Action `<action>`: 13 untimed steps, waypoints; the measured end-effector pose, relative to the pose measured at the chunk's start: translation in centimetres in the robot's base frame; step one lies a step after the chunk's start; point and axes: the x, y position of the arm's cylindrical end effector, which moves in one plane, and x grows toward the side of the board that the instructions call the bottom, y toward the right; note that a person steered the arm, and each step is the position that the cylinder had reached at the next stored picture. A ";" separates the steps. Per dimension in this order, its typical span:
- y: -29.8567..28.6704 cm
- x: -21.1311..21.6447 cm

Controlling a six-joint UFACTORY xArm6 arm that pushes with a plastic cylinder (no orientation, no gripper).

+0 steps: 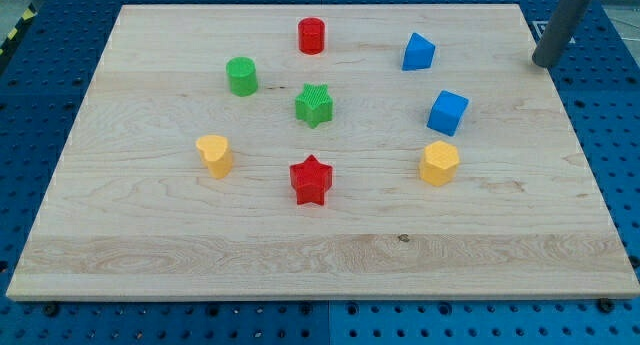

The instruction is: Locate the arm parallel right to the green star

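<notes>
The green star [314,105] sits near the middle of the wooden board [150,235], a little above centre. My tip [546,63] is at the view's upper right, at the board's right edge. It lies far to the right of the green star and somewhat higher in the view. The blue cube [448,112] and the blue wedge-like block [418,52] lie between the star and my tip. My tip touches no block.
A red cylinder [311,35] is above the star and a green cylinder [241,76] to its upper left. A red star [310,180] lies below it. A yellow heart-like block [214,155] is at lower left, a yellow hexagon [439,163] at lower right.
</notes>
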 end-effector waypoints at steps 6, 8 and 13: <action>-6.8 2.1; -10.1 2.7; -16.8 3.2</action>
